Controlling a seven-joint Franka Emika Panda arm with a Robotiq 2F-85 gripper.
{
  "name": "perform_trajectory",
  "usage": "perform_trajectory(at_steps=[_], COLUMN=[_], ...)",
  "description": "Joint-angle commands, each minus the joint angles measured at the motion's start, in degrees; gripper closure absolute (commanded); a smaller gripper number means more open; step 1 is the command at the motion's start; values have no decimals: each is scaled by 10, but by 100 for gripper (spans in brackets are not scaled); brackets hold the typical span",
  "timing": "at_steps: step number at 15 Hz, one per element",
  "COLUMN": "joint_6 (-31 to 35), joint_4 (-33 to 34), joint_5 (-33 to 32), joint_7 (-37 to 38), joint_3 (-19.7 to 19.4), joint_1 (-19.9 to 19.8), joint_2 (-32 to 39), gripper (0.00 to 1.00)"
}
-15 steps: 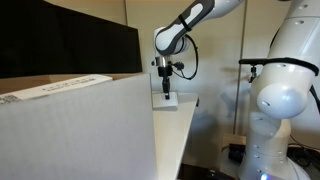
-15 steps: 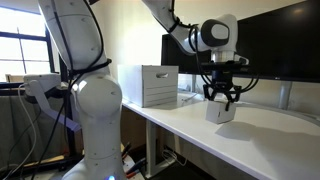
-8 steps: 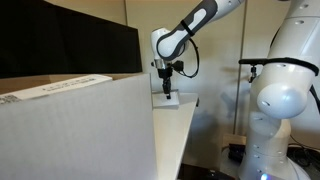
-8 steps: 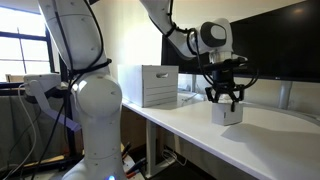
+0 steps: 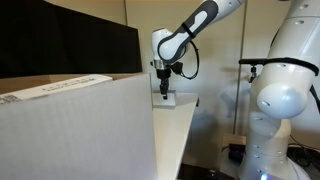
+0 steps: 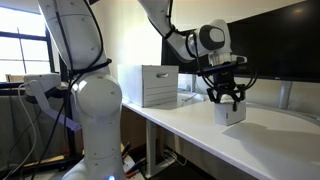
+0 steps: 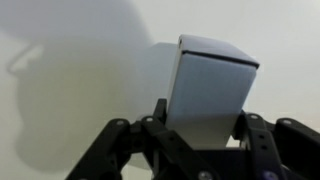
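1. I have the gripper [image 6: 228, 97] pinching a small white box [image 6: 230, 113], one finger [image 7: 160, 112] on each of two opposite sides.
2. The jaws are part closed, stopped by the box's width.
3. In the wrist view the box [image 7: 208, 90] is a plain, upright white carton with sharp edges, a flat top and no print that I can see. The gripper [image 7: 200, 116] grips it near one end.
4. It sits out on the open tabletop [image 6: 190, 135], between the front edge and the back edge where the dark screen [image 6: 285, 45] stands. I cannot tell whether its base touches the surface.
5. In an exterior view the box [image 5: 168, 100] hangs under the gripper [image 5: 166, 88], close to the tabletop's side edge.
6. Count: one small white box, one gripper on it, and one larger white box [image 6: 148, 85] well apart at the tabletop's end.
7. My own white robot body [image 6: 90, 100] stands beside the table.
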Motion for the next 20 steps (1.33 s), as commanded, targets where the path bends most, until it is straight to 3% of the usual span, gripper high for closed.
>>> perform_trajectory(at_steps=[1,20], joint_6=[46,48], joint_4=[-26,-32], joint_5=[-8,4], joint_7=[18,0], joint_3=[6,4], joint_1=[-12,-13], joint_2=[-14,-15], gripper=[67,67])
